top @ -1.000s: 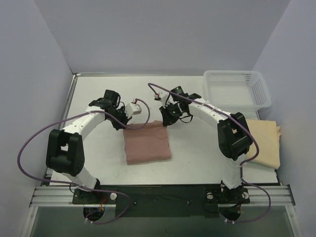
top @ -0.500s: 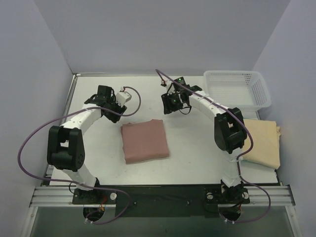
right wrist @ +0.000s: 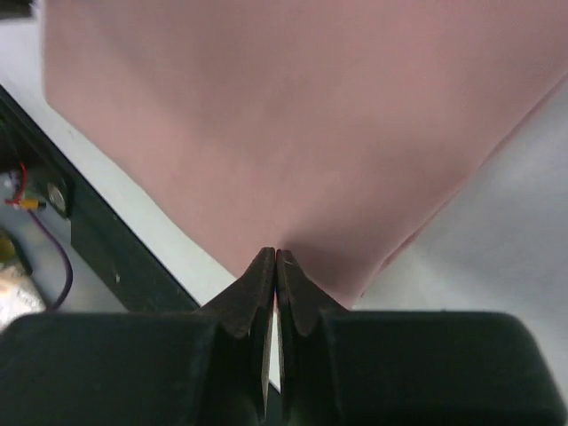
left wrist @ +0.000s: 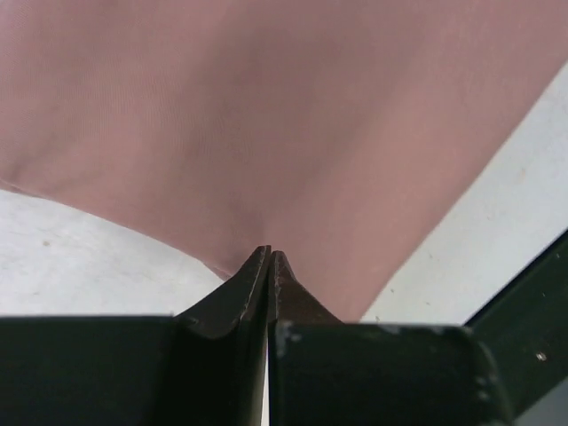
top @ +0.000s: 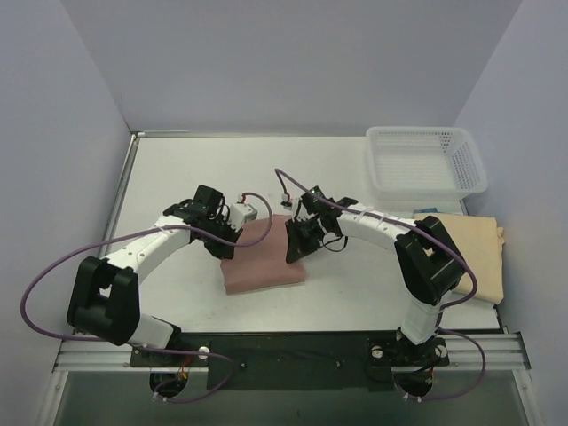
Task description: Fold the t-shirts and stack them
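Note:
The dusty pink-brown t-shirt (top: 266, 266) lies folded in the middle of the table, its far edge lying flat. My left gripper (top: 228, 249) is shut and empty above the shirt's near left part. My right gripper (top: 296, 248) is shut and empty above its near right part. In the left wrist view the pink cloth (left wrist: 266, 115) lies flat beneath the closed tips of the left gripper (left wrist: 269, 254). The right wrist view has the cloth (right wrist: 293, 115) lying the same way beneath the right gripper (right wrist: 276, 254). The pale tan-yellow t-shirt (top: 480, 253) lies folded at the right edge.
A white mesh basket (top: 427, 160) stands at the back right, just beyond the tan shirt. The white table (top: 177, 177) ends at a black rail (top: 293, 346) along the front, between the arm bases. Grey walls close in both sides and the back.
Half a second ago both arms were up behind the pink shirt with jaws shut. They have come forward over the shirt, still shut.

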Action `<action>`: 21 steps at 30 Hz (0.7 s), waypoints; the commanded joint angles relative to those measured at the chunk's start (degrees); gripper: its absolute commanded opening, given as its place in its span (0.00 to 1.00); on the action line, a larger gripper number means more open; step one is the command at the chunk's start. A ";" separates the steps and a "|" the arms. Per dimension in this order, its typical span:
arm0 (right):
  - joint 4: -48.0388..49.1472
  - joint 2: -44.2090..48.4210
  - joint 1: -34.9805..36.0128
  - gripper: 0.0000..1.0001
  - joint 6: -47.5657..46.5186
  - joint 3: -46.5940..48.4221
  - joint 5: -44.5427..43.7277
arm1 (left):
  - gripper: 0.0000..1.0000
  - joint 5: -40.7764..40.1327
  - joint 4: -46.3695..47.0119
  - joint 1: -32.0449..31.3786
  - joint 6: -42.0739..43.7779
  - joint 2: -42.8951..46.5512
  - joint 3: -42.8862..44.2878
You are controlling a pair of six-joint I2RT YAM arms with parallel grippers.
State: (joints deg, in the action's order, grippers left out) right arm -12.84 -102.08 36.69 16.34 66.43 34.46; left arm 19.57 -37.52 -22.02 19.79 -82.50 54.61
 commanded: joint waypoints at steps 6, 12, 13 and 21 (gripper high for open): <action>1.95 1.98 0.23 0.00 6.34 -10.36 1.84 | 0.13 -2.93 -1.25 -4.61 11.84 0.68 -7.75; -1.31 7.15 -1.96 0.18 6.42 -9.66 -2.11 | 0.14 -10.35 -0.96 -4.43 14.48 3.21 -8.21; -1.05 7.33 -2.84 0.21 6.86 -9.66 -2.29 | 0.15 -9.91 -1.67 -4.61 15.70 4.00 -7.51; 6.67 -0.82 -7.77 0.55 10.90 -5.27 -0.01 | 0.29 -7.35 -5.47 -10.23 25.20 8.06 -6.09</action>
State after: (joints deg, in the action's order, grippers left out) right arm -10.13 -98.19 30.00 24.32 58.04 33.41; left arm 12.19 -42.37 -29.26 38.98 -75.16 47.07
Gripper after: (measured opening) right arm 0.508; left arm 0.269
